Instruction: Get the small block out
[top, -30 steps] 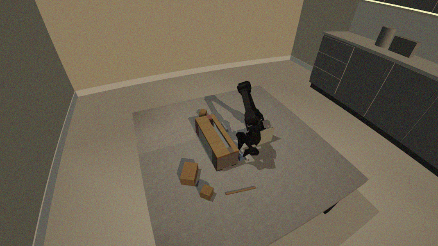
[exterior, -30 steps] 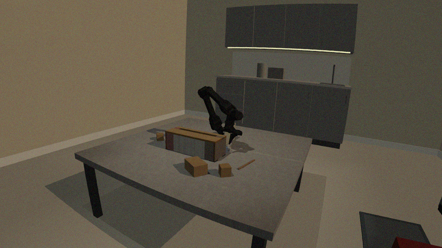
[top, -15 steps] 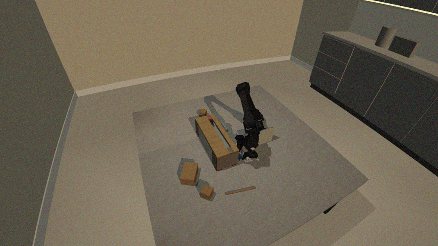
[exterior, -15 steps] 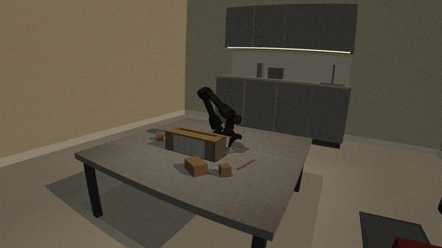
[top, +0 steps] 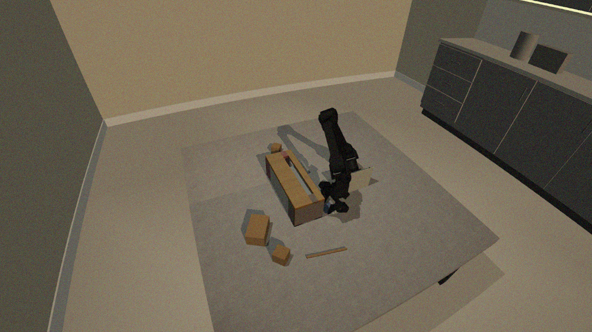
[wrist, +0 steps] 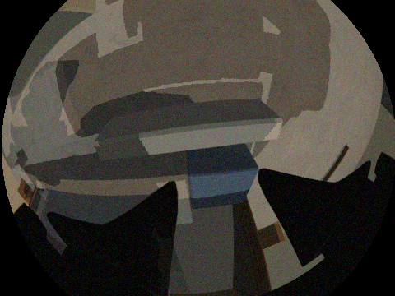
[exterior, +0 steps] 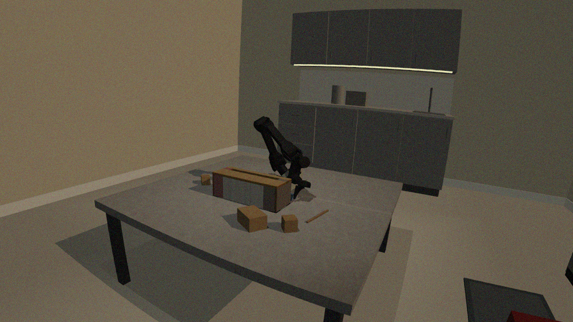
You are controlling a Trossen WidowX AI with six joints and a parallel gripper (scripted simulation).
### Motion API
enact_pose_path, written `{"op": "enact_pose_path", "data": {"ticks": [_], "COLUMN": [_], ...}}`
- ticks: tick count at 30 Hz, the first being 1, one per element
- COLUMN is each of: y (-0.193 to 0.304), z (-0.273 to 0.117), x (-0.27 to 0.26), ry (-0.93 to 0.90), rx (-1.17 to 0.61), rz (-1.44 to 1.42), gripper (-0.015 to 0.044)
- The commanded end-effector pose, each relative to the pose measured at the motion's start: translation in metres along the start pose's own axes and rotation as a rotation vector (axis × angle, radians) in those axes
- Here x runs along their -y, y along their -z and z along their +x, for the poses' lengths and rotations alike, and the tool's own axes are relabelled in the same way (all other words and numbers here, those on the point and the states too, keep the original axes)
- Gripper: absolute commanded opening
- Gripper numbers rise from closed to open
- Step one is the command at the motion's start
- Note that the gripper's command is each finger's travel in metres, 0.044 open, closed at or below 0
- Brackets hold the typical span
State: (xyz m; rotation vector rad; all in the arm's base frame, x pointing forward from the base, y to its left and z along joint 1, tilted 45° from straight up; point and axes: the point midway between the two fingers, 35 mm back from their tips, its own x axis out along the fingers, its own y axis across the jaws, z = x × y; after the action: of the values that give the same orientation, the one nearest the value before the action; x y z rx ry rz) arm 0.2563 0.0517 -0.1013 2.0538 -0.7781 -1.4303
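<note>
- Beige and grey-green walls surround a dim room, with dark kitchen cabinets (top: 507, 120) (exterior: 356, 135) standing beyond a grey table (top: 374, 265) (exterior: 318, 254).
- A long wooden box (top: 284, 181) (exterior: 245, 177) stands upright on the table; its top has a lengthwise slot, and its front is clear.
- Outside the box, just beside its back near one end, is the small blue block (top: 328, 205) (exterior: 292, 197) (wrist: 222, 177). Its underside is hidden, so what it rests on cannot be told.
- A black robot arm (top: 336, 145) (exterior: 286, 144) reaches down behind that end of the box.
- Its jaws (top: 327, 203) (exterior: 293, 189) are spread, one finger to each side of the blue block in the wrist view, gripping nothing.
- Beyond the block in that same view runs a pale, straight strip (wrist: 210, 136).
- In front of the box sit a larger wooden block (top: 257, 229) (exterior: 251, 217) and a small wooden cube (top: 281, 254) (exterior: 289, 223), with a thin stick (top: 326, 252) (exterior: 317, 216) (wrist: 337, 162) lying near the cube.
- Near the box's other end is another small wooden piece (top: 276, 147) (exterior: 205, 179).
</note>
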Motion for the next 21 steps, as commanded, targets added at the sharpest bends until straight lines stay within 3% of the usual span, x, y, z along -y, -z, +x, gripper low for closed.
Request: {"op": "enact_pose_path", "data": {"ticks": [1, 2, 9, 12, 15, 21], "y": [-0.003, -0.003, -0.003, -0.003, 0.001, 0.015], "z": [0.005, 0.005, 0.005, 0.005, -0.001, -0.033], "x": [-0.003, -0.003, -0.003, -0.003, -0.002, 0.000], "ry": [-0.008, -0.008, -0.008, -0.008, -0.007, -0.003], "rx": [0.000, 0.000, 0.000, 0.000, 0.000, 0.002], "rz": [-0.005, -0.005, -0.005, -0.005, -0.005, -0.003], "gripper": [0.0285, 0.0285, 0.0101, 0.0081, 0.0003, 0.0000]}}
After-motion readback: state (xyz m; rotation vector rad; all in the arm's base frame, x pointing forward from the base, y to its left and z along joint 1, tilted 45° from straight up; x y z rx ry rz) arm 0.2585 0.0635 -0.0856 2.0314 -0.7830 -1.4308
